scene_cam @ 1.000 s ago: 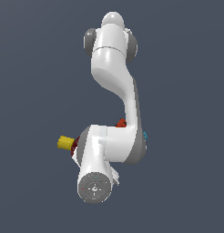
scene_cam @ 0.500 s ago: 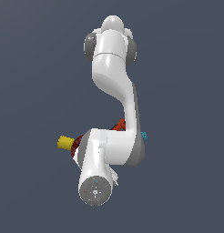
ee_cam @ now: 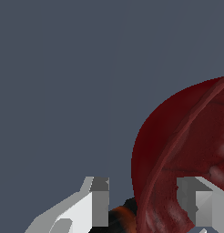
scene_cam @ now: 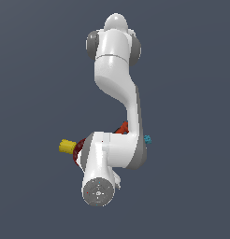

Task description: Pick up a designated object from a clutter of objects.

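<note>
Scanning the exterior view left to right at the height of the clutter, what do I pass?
Yellow cylinder → sliver of the red bowl → the arm's white links, which hide most of the clutter → cyan block.

Cylinder (scene_cam: 67, 146) at exterior view's left, touching bowl (scene_cam: 79, 150); drill (scene_cam: 122, 127) behind arm (scene_cam: 118, 107); block (scene_cam: 147, 139) right.
</note>
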{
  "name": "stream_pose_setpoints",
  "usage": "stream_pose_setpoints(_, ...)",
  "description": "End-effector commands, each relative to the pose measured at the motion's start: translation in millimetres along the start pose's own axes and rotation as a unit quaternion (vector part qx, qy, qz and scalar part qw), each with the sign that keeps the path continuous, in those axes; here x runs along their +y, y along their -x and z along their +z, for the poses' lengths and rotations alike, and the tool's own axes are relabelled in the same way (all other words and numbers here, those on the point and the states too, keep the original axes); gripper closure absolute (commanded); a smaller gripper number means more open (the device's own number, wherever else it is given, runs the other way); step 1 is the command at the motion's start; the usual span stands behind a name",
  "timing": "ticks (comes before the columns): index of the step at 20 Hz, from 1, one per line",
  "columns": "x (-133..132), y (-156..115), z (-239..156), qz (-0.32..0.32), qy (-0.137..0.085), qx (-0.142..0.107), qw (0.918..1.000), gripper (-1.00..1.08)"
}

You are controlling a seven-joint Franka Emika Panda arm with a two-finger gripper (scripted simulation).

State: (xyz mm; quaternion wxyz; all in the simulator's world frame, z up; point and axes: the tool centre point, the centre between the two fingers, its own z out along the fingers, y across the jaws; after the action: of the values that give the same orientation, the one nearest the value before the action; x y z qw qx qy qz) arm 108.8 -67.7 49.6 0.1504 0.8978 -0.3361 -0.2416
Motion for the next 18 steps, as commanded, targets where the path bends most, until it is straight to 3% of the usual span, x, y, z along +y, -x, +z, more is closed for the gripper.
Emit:
stream_pose_setpoints(1,0.2,-0.1,7.0,0.000,0.000,0.000,1.0000,-0.20)
stream_pose_setpoints(8,0.0,-0.2,16.1,0.001,0.000,0.000,1.0000,-0.20)
stream_pose_setpoints(9,0.0,-0.2,16.1,0.001,0.000,0.000,1.0000,1.08)
stream_pose_setpoints(18,0.0,-0.2,16.1,0.001,0.000,0.000,1.0000,1.08)
